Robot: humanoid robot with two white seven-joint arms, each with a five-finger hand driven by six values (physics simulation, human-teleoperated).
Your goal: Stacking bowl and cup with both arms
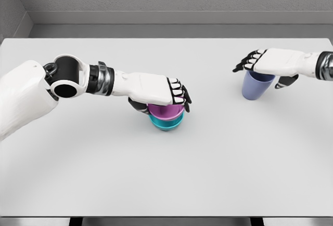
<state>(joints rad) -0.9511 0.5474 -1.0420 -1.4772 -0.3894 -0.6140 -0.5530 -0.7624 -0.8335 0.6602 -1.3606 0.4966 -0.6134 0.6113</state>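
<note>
The purple bowl sits nested in the teal bowl mid-bench, left hand clasping its rim. The blue cup stands well apart, under the open right hand. Release the bowl cleanly, then lift the cup straight up.

Single head view looks steeply down across the white table.

One bowl nests in another; cup stands well right.
</note>
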